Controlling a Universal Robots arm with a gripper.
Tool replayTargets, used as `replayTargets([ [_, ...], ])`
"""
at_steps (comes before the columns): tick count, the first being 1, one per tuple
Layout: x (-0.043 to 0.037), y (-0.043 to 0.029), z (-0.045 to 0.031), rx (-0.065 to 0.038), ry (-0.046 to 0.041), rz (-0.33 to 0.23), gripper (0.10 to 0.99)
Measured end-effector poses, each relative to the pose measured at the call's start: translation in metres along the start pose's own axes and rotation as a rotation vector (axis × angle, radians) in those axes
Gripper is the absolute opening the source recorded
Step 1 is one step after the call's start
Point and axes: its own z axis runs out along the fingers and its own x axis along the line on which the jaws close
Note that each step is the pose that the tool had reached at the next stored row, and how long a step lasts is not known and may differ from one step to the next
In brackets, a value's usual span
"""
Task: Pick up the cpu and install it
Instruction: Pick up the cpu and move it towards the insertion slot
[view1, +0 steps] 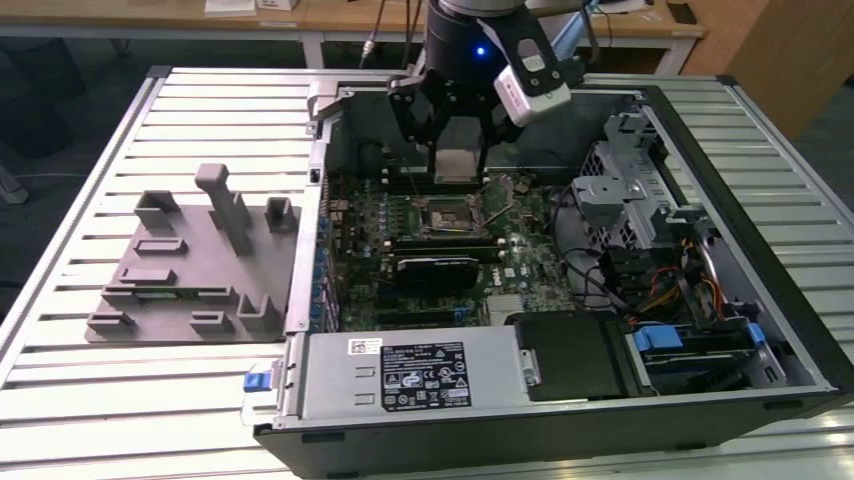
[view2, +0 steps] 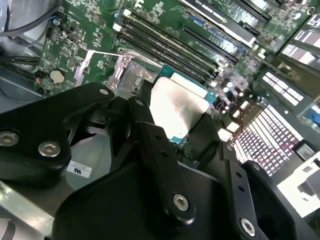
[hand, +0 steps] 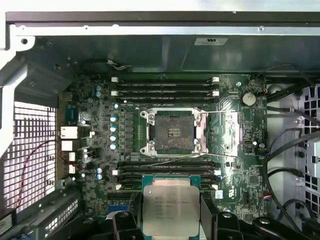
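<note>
- While the claw (hand: 170, 224) grips it by two opposite edges, the cpu (hand: 170, 209) hangs flat above the circuit board (hand: 100, 150), silver lid up and a thin green rim showing round it.
- Several lines of faint print cross the lid; they run parallel to the memory slots (hand: 165, 167) beneath it.
- Its outline is nearly square. The slightly longer side seems to run towards the socket (hand: 174, 131), though that may be the angle.
- Black fingers (hand: 212, 222) press on either side of the chip; in the second wrist view the cpu (view2: 177, 102) sits between them, tilted against the board behind.
- In the first wrist view the socket lies apart from the chip, beyond one bank of memory slots. Its metal frame is folded open to one side and its dark centre is bare.
- A round silver battery (hand: 248, 98) sits near the socket's open frame.
- A small white label (hand: 207, 41) is stuck on the case wall, and a white sticker (view2: 80, 169) with dark marks shows under the claw.
- In the exterior view the claw (view1: 457, 160) holds the cpu (view1: 457, 165) over the far end of the open computer case (view1: 747, 130), higher than the socket (view1: 441, 218).
- Nearer the camera, the power supply (view1: 414, 372) carries a large black-and-white label.
- On the exterior view's left, a grey tray (view1: 187, 260) rests on the slatted table (view1: 80, 400).
</note>
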Motion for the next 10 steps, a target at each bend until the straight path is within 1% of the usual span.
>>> replayTargets([
  [5,-0.0040,0.0009,0.0091,0.000,0.0001,0.000,0.545],
  [10,-0.0052,0.0046,0.0184,0.000,0.0002,0.000,0.545],
])
